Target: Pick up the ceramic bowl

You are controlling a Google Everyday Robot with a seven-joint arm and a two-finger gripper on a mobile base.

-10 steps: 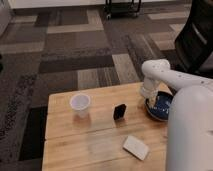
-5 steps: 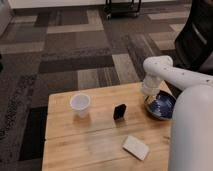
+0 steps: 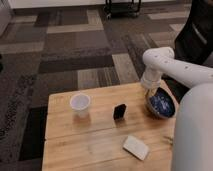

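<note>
Tool [image 3: 151,96] of mine is clamped tight on the far-left rim of the wide, glossy dark blue ceramic bowl [image 3: 161,103], which sits tilted at the right edge of the wooden surface [image 3: 90,137]; gripping the rim suits its shallow, wide shape.

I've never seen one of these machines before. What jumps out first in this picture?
The big white robot arm curving in from the right, with its gripper shut on the far-left rim of the dark blue ceramic bowl at the right edge of the wooden table. On the table there is also a small white cup at the left, a little black object in the middle, and a flat white object nearer the front.
</note>
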